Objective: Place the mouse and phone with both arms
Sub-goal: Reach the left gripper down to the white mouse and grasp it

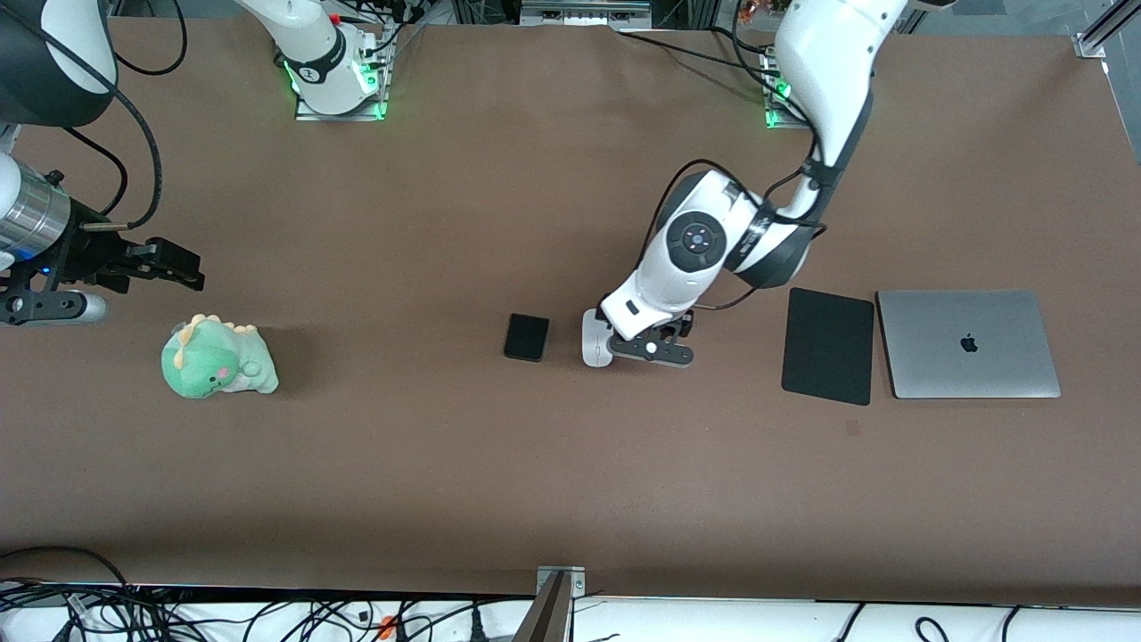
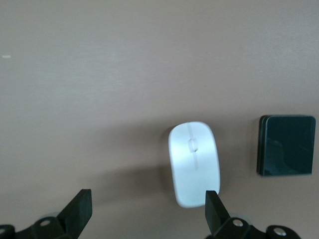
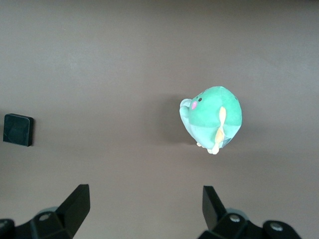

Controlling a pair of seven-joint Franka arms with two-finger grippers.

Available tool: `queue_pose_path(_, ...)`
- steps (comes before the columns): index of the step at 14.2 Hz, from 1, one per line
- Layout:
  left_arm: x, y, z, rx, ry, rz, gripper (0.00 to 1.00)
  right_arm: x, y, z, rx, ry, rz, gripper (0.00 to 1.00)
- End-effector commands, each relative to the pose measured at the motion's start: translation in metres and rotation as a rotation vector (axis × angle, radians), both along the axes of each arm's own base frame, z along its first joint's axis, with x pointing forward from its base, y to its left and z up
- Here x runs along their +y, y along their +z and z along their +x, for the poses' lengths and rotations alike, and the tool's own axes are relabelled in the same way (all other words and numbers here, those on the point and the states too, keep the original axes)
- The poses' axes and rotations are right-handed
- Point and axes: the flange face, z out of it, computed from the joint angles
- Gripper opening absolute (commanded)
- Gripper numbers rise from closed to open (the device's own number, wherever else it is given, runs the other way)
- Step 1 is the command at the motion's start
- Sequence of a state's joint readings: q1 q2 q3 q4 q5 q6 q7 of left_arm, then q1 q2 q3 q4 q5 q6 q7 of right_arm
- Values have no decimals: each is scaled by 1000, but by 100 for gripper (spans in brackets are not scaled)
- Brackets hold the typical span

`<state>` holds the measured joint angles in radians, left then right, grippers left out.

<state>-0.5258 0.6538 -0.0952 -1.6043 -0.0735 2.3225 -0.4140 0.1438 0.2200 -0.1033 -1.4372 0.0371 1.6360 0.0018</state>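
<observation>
The white mouse [image 1: 594, 341] lies on the brown table [image 1: 570, 464] near the middle, partly under the left arm's hand. The small black phone [image 1: 526, 337] lies flat beside it, toward the right arm's end. My left gripper [image 1: 644, 334] hangs low and open beside the mouse. In the left wrist view the mouse [image 2: 194, 164] sits just past one fingertip [image 2: 213, 206], off to that side of the gap, with the phone [image 2: 286, 145] farther along; the left gripper [image 2: 148, 211] holds nothing. My right gripper [image 1: 174, 265] waits open and empty [image 3: 144, 206] over the table at the right arm's end.
A green plush dinosaur [image 1: 218, 358] [image 3: 212, 118] sits near the right gripper. A thin black mat [image 1: 829, 346] and a closed silver laptop [image 1: 967, 343] lie side by side toward the left arm's end. The phone [image 3: 18, 129] also shows in the right wrist view.
</observation>
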Motion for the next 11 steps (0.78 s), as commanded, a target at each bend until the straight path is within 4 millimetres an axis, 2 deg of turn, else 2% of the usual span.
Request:
queue_pose_path(1, -27, -26, 5, -50, 0, -10, 100, 0, 7, -1, -4, 1, 15, 100)
queue_pose_path(3, -43, -38, 1, -60, -6, -1, 100, 0, 7, -1, -4, 1, 16, 100)
queue_pose_path(5, -50, -48, 0, -78, 26, -7, 100, 0, 7, -1, -4, 1, 15, 100)
queue_pose_path(8, -51, -57, -2, -87, 27, 13, 100, 0, 7, -1, -5, 0, 16, 100)
queue_pose_path(11, -54, -76, -8, -75, 65, 18, 100, 0, 7, -1, -5, 0, 16, 100)
